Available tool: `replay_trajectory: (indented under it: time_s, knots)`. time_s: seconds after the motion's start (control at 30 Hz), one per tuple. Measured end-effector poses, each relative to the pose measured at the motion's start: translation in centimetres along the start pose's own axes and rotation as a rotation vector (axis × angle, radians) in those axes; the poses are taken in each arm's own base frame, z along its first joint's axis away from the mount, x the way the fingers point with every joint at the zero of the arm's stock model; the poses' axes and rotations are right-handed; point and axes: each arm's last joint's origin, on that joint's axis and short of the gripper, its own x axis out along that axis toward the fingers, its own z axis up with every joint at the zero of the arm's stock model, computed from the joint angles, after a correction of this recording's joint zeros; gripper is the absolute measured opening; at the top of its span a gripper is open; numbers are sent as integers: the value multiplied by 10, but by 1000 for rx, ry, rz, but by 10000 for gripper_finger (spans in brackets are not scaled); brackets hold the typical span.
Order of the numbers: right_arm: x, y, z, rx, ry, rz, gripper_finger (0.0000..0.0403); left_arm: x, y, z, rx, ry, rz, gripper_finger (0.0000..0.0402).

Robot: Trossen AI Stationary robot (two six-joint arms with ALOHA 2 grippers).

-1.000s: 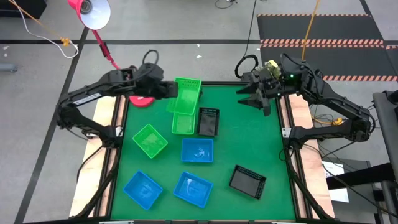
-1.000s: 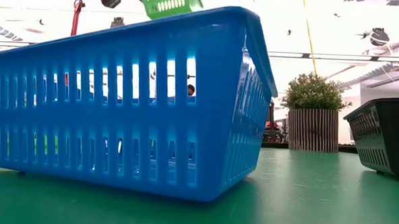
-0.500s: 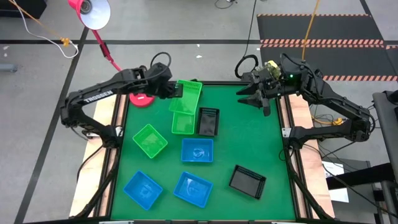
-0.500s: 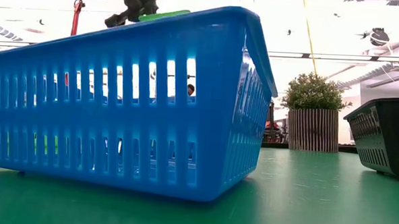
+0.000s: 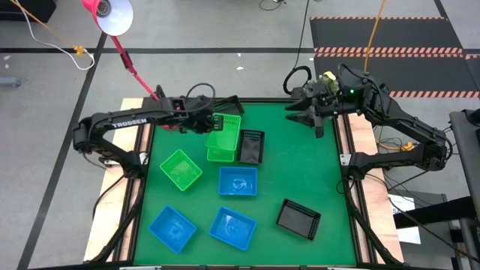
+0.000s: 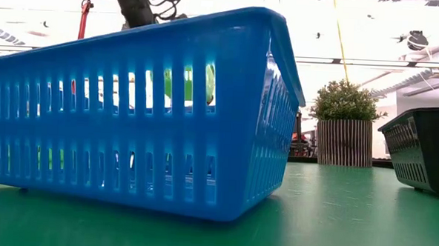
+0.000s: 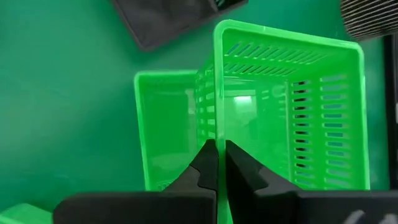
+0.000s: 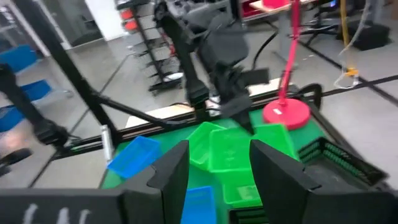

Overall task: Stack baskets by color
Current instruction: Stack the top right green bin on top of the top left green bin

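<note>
Looking down from the high view, you see the left gripper (image 5: 211,123) at the back of the green table (image 5: 300,172), closed on the rim of a held green basket (image 5: 226,126) that sits tilted over a second green basket (image 5: 220,147). A third green basket (image 5: 181,169) lies nearer the left edge. Three blue baskets (image 5: 238,181) (image 5: 172,228) (image 5: 232,227) occupy the front half; one black basket (image 5: 251,145) lies just beside the green pair, another (image 5: 298,218) toward the front right. Your right gripper (image 5: 309,118) hovers at the back right corner, its fingers parted and empty.

From the low view, a blue basket (image 6: 142,112) fills the foreground, with green showing through its slots, a black basket (image 6: 422,150) at the right edge and a potted plant (image 6: 344,132) behind.

The left wrist view shows both fingers (image 7: 208,165) pinched shut on the held basket's wall (image 7: 286,106), the lower green basket (image 7: 165,127) beneath it.

The right wrist view shows spread fingers (image 8: 171,168) gripping nothing, facing the green baskets (image 8: 233,152) and a pink lamp base (image 8: 286,114).
</note>
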Motion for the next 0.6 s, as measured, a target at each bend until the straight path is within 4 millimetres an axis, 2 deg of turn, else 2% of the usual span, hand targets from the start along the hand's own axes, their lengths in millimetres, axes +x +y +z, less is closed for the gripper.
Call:
replay_trajectory:
  time_s: [0.17,0.4,0.6]
  knots:
    - [0,-1,0,-47,-3,-26,161,14,4,-10,7,1,-16,9]
    - [0,-1,0,-65,-3,-27,161,22,11,-15,21,-38,32,19]
    - [0,-1,0,-84,-2,-27,161,32,22,-21,20,-23,76,8]
